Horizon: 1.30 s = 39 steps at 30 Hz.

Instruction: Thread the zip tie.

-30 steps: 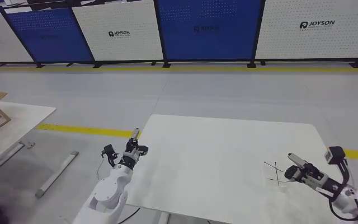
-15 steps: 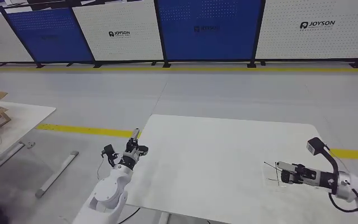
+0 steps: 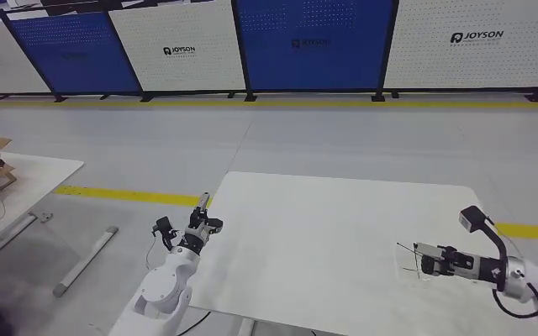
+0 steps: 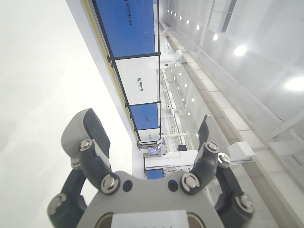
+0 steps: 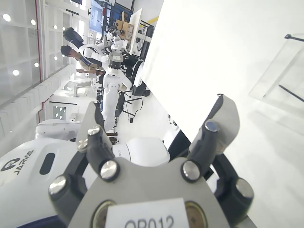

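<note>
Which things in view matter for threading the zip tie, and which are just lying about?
For the job: zip ties on a clear sheet; white table; right gripper, open beside them; left gripper, open, at the table's opposite edge.
Lying about: grey bar on the floor; second table beyond it.

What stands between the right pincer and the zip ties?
Nothing visible: the open right pincer is already right by the zip ties, which lie on a clear tray.
</note>
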Available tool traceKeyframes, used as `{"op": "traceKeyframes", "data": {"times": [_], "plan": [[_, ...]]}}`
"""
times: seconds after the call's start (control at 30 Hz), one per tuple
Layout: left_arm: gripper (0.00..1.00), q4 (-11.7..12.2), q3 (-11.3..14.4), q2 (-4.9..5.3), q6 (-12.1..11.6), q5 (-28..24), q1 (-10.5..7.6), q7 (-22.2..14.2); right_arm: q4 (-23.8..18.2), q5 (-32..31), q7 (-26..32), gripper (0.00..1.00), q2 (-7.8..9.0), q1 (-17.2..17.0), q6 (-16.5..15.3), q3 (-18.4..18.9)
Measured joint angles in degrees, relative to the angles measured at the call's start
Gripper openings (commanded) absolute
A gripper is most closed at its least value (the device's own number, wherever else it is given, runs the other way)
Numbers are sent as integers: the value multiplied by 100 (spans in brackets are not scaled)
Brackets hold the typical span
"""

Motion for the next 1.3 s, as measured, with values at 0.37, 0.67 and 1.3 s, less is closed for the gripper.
{"op": "traceKeyframes", "data": {"times": [0.37, 0.67, 1.3], "plan": [[100, 0, 0, 0, 0, 0, 0, 0, 722, 746, 0, 100, 603, 802, 352, -1470], [100, 0, 0, 0, 0, 0, 0, 0, 793, 999, 0, 100, 623, 848, 287, -1541], [100, 0, 0, 0, 0, 0, 0, 0, 722, 859, -17, 100, 656, 757, 328, -1513]]}}
